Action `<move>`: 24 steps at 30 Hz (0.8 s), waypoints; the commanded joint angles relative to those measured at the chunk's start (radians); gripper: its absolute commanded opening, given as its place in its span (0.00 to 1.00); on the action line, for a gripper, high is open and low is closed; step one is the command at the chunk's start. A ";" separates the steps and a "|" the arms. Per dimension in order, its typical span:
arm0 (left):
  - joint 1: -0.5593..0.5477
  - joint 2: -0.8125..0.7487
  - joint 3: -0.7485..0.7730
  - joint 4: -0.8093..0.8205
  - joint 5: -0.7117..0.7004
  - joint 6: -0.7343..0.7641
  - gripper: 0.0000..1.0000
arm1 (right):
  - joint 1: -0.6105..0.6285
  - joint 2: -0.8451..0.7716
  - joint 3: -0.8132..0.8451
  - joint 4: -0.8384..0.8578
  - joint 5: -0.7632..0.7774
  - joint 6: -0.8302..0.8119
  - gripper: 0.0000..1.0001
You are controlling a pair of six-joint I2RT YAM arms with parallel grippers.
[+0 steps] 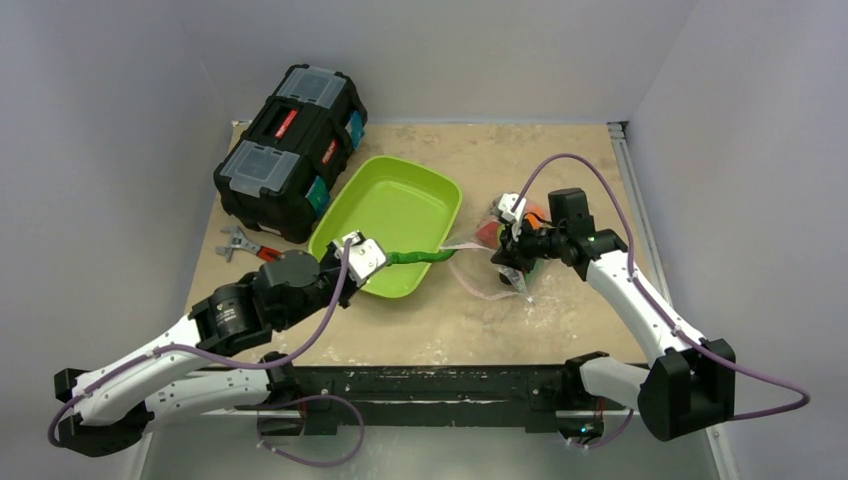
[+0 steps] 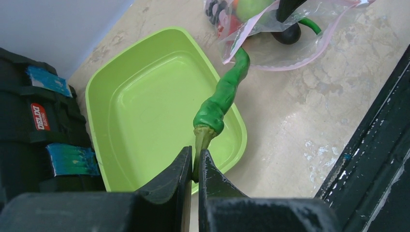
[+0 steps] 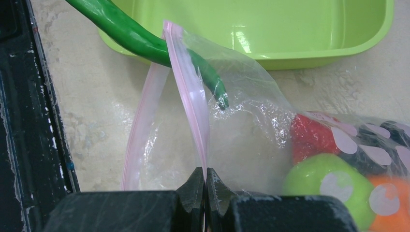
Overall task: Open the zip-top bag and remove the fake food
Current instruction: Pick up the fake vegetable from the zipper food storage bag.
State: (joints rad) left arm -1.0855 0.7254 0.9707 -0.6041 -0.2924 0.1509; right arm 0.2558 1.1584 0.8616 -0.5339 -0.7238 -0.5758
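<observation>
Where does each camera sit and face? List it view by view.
Top external: above the table's near edge, looking down; left arm and right arm show.
Left wrist: on the left arm, looking past the left pincer, shut on the green pod, toward the tray.
Right wrist: on the right arm, looking past the right pincer, shut on the zip-top bag.
Shared: both wrist views show pod, bag, tray.

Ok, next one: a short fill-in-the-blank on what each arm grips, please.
The left arm's fingers pinch the long green plastic pod by its ____.
The pod's far tip sits ____ the clear crinkly plastic zip-top bag.
The right arm's fingers are shut on the pale ____ zip strip of that bag.
Missing: stem; inside; pink.
</observation>
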 commanded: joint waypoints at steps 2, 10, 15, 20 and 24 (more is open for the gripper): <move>0.024 -0.005 0.028 0.037 -0.066 0.040 0.00 | -0.003 -0.002 0.022 0.017 0.005 0.000 0.00; 0.044 0.007 0.065 0.034 -0.069 0.072 0.00 | -0.004 -0.005 0.023 0.015 0.005 -0.001 0.00; 0.045 -0.058 0.078 0.033 0.037 0.076 0.00 | -0.004 -0.005 0.024 0.015 0.004 -0.001 0.00; 0.045 -0.115 0.073 0.022 0.085 0.072 0.00 | -0.005 -0.003 0.025 0.016 0.004 -0.001 0.00; 0.045 -0.141 0.070 0.002 0.059 0.076 0.00 | -0.004 -0.002 0.025 0.015 0.003 -0.001 0.00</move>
State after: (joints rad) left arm -1.0470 0.6014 1.0065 -0.6102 -0.2344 0.2058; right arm 0.2550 1.1584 0.8616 -0.5343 -0.7238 -0.5758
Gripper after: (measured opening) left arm 0.041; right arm 0.003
